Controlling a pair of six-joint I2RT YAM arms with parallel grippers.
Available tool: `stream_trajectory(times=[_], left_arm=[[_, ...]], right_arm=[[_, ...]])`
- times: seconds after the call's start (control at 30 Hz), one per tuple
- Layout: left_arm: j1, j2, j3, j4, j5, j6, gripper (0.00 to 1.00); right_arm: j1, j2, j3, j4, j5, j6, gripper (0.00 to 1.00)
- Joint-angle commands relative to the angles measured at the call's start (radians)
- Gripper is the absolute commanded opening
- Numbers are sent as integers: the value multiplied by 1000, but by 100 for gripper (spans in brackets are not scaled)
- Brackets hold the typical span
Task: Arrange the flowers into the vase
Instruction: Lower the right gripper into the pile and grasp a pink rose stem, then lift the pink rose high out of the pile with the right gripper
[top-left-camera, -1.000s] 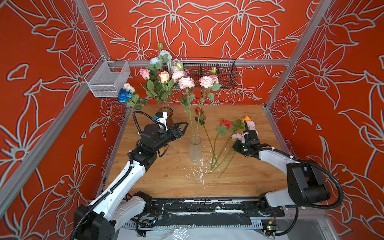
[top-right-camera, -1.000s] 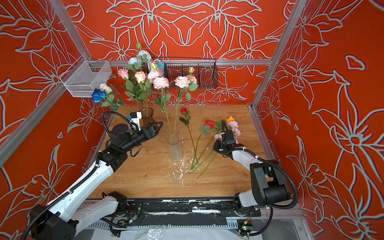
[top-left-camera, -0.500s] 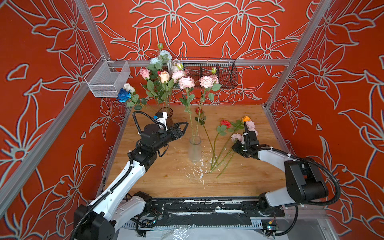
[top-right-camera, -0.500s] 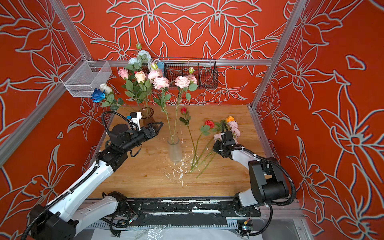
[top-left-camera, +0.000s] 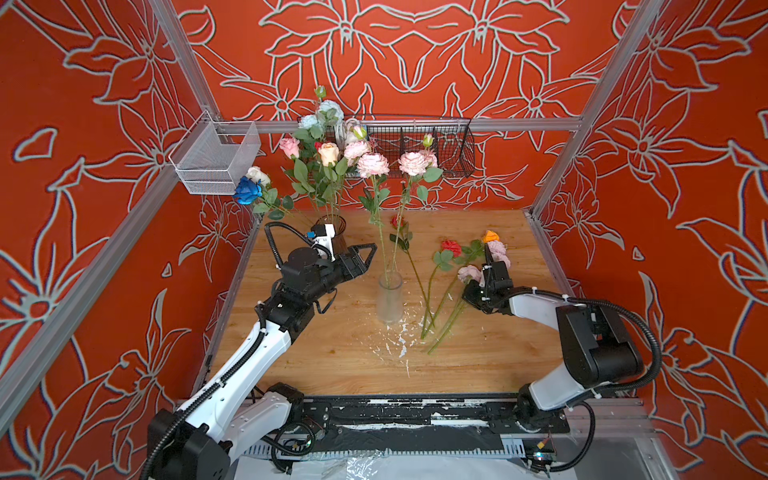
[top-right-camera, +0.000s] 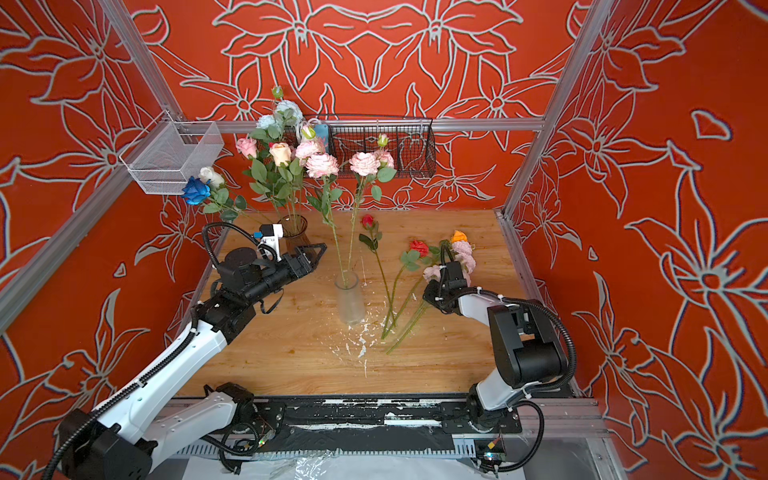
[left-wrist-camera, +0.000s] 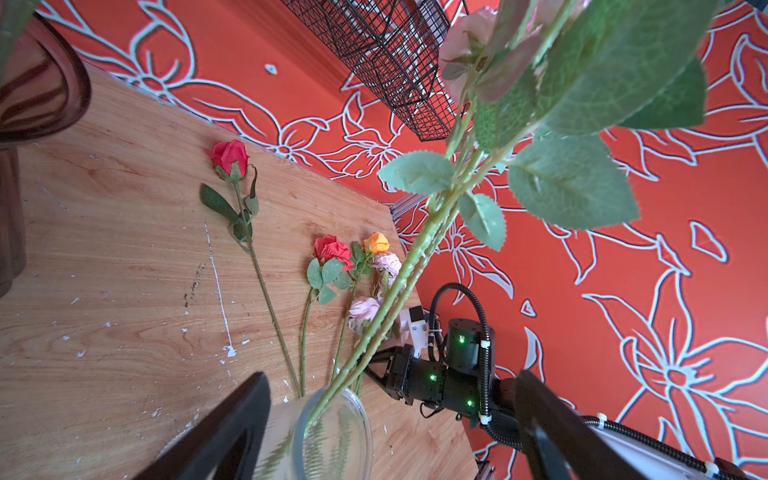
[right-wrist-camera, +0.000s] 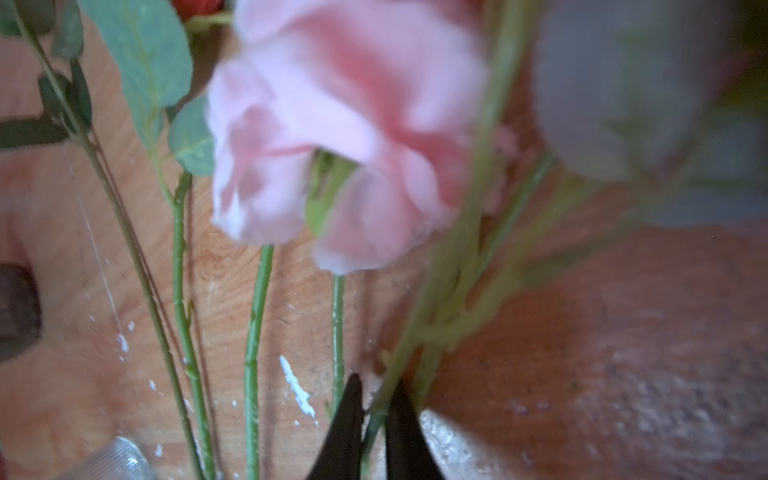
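A clear glass vase (top-left-camera: 389, 297) (top-right-camera: 350, 300) stands mid-table with two tall pink flowers (top-left-camera: 372, 165) in it. More flowers lie to its right: a red rose (top-left-camera: 397, 220) (left-wrist-camera: 229, 156), another red one (top-left-camera: 451, 247), an orange one (top-left-camera: 490, 236) and a pink spray (top-left-camera: 469, 273). My right gripper (top-left-camera: 465, 293) (right-wrist-camera: 376, 399) is low on the table, shut on the pink spray's green stem (right-wrist-camera: 415, 332). To the left of the vase's stems my left gripper (top-left-camera: 365, 255) (left-wrist-camera: 390, 376) hovers open and holds nothing.
A dark vase (top-left-camera: 332, 226) with a large bunch of flowers stands at the back left, just behind the left gripper. A white mesh basket (top-left-camera: 216, 160) and a black wire basket (top-left-camera: 419, 145) hang on the walls. White flecks mark the wood in front of the clear vase.
My right gripper has shut on the pink spray's stem after shifting slightly left. The left arm has not moved.
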Motion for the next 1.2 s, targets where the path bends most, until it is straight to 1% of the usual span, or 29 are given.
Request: stream_trajectory(times=[0.0,0.07,0.2,0.33,0.43,0.53,0.63,0.67,0.77,0.9,1.03,1.17], left_arm=[[-8,-12,-2,23,-4,14,92],[-6,-29,-1,19,-10,21,92],[-6,-62,-4,17,-27,30,93],[-7,-72,-4,17,-27,33,93],[-7,-82,0,6,-47,50,94],[-5,-106,2,-9,-80,80,94],[1,-140,-5,-15,-120,103,95],[3,-151,-8,-16,-138,108,96],[15,-187,-32,-16,-211,103,97],[45,-221,-62,-5,-266,73,98],[62,-242,-79,7,-286,58,98],[72,-251,-79,6,-285,56,98]], right_arm=[[1,-31,13,-4,10,13,6],[2,-96,2,-9,15,11,3],[3,-274,-21,-64,73,-13,2],[3,-463,-45,-94,83,-38,1],[3,-599,-63,-86,78,-54,1],[8,-742,-103,7,72,-53,0],[35,-838,-131,185,79,-50,0],[47,-846,-119,223,77,-67,0],[129,-822,-36,303,78,-150,0],[287,-715,95,455,95,-294,0],[417,-560,314,481,82,-449,0],[516,-422,495,447,79,-567,0]])
